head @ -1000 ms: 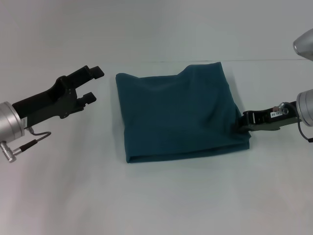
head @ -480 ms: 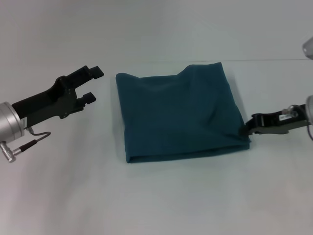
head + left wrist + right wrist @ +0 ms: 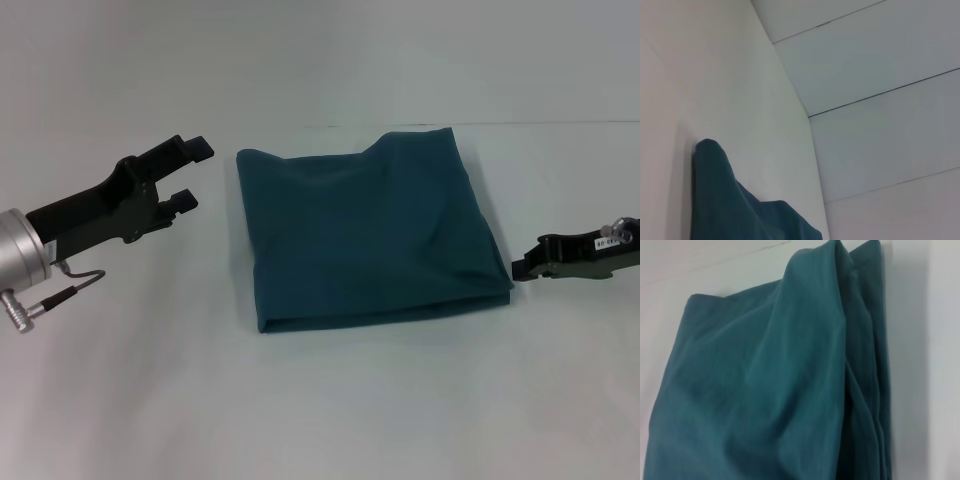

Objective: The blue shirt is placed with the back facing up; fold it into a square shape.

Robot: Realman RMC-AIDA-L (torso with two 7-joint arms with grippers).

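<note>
A dark teal blue shirt (image 3: pixel 368 232) lies folded into a rough square on a white table (image 3: pixel 330 400), filling the centre of the head view. Its near edge shows stacked layers, and a shallow notch dips into the far edge near the upper right corner.

The right gripper (image 3: pixel 518 269) enters from the right edge of the frame, at mid-height. Only its dark tip and body are visible, pointing toward the shirt's lower right corner. The tip sits just beside that corner with a thin strip of table between them, so it holds nothing and touches nothing. Whether its fingers are parted or closed cannot be told from this angle.

The left gripper (image 3: pixel 192 174) hangs at the left of the frame, near the shirt's upper left corner but apart from it. Its two black fingers (image 3: pixel 197 147) are spread with a clear gap between them and nothing in their grasp.

Compared with one second ago, the right gripper has drawn back to the right. Then its tip was at the shirt's lower right edge, pressing into the cloth; half a second ago it was barely touching the corner. The shirt and the left gripper have not moved.

The right wrist view shows the shirt's creased folds close up; the left wrist view shows one corner of it.
</note>
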